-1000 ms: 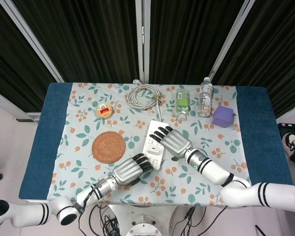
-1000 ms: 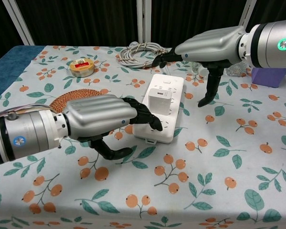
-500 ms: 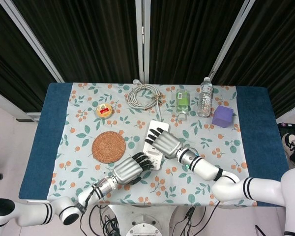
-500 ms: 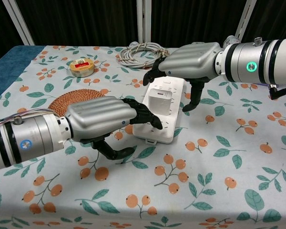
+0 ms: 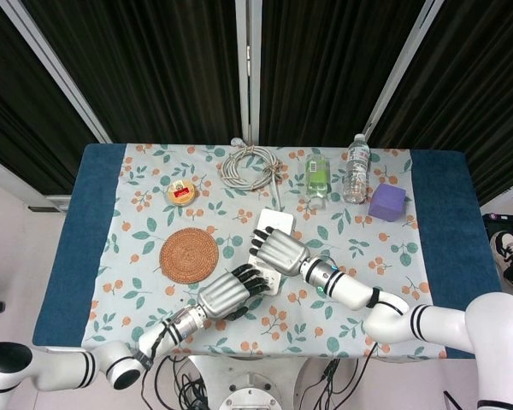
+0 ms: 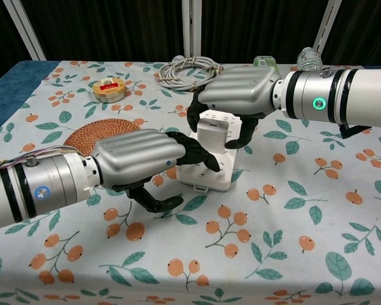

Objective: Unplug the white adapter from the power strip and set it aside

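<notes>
The white power strip (image 6: 225, 171) lies mid-table, its far end (image 5: 274, 222) showing in the head view. A white adapter (image 6: 214, 131) stands plugged into its top. My right hand (image 6: 238, 92) hangs over the adapter, with fingers down its left side and the thumb down its right. A small gap shows at the thumb. In the head view this right hand (image 5: 278, 250) hides the adapter. My left hand (image 6: 136, 155) rests its fingertips on the strip's near end, thumb curled below beside the edge. From above, the left hand (image 5: 229, 293) sits at the strip's near-left corner.
A woven coaster (image 5: 189, 254) lies left of the strip, with a small round tin (image 5: 181, 192) behind it. A coiled grey cable (image 5: 250, 166) sits at the back centre. A green bottle (image 5: 317, 175), a water bottle (image 5: 356, 168) and a purple cube (image 5: 387, 202) stand at the back right.
My right hand has come in from the right and lowered over the adapter, its fingers and thumb now curling down either side. The left hand has stayed on the strip's near end.
</notes>
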`<state>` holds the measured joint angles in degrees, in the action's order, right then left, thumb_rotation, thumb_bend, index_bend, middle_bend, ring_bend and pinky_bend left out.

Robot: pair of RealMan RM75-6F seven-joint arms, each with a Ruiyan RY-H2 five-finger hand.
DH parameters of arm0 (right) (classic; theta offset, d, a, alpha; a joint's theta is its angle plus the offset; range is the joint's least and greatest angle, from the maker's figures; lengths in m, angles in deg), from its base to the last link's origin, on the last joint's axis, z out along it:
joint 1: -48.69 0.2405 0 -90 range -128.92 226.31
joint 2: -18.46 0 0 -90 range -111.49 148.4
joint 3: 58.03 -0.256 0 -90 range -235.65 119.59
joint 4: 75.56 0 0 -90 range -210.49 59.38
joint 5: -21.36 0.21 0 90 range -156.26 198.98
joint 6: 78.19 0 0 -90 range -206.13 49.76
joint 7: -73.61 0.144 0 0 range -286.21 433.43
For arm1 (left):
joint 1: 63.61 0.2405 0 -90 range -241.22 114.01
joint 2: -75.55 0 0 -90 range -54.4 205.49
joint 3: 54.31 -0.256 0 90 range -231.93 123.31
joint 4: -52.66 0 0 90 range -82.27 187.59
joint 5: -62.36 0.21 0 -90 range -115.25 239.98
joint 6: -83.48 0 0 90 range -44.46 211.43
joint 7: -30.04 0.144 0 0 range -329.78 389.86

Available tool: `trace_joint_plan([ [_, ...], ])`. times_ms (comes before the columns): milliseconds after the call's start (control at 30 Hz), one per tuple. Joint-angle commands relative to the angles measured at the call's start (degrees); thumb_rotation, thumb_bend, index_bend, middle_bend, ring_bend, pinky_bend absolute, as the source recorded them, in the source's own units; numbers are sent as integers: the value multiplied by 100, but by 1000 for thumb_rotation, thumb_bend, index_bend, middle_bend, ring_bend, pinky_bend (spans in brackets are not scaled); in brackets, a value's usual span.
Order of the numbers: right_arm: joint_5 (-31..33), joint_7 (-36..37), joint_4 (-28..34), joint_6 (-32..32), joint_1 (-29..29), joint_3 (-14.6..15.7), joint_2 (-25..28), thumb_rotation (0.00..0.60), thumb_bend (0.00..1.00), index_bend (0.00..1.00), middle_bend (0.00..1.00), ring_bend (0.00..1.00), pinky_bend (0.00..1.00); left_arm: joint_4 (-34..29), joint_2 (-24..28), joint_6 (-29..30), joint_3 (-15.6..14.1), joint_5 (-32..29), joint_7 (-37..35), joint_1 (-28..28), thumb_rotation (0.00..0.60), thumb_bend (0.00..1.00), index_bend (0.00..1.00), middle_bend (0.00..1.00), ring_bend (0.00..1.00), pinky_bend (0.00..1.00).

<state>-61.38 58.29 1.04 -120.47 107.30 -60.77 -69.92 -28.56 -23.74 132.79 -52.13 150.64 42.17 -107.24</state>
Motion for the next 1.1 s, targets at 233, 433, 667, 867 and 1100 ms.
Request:
trace_joint_plan([
  [233, -467, 408, -463, -232, -27, 133, -194, 600, 264, 476, 343, 233, 390, 46, -26, 24, -45, -40, -49, -40, 600, 402, 176, 184, 97, 119],
  [433, -677, 628, -662, -343, -39, 193, -292, 600, 291, 617, 409, 324, 479, 85, -39, 26, -59, -87, -85, -66, 600, 399, 176, 184, 97, 119],
  [667, -926, 946, -828, -538, -62, 260, -349, 600, 330, 836, 558, 488, 632, 122, -55, 32, -70, -132, -139, -93, 600, 398, 176, 184, 97, 119],
  [867, -1016, 1160, -906, -681, -106, 267, -359, 600, 392, 916, 637, 551, 691, 144, -58, 41, -72, -162, -183, -114, 600, 397, 176, 184, 97, 119],
  [1100, -1058, 1281, -965, -757, -154, 279, -343, 600, 432, 952, 672, 581, 702, 162, -56, 3, -86, -235, -196, -131, 600, 397, 176, 184, 97, 119],
])
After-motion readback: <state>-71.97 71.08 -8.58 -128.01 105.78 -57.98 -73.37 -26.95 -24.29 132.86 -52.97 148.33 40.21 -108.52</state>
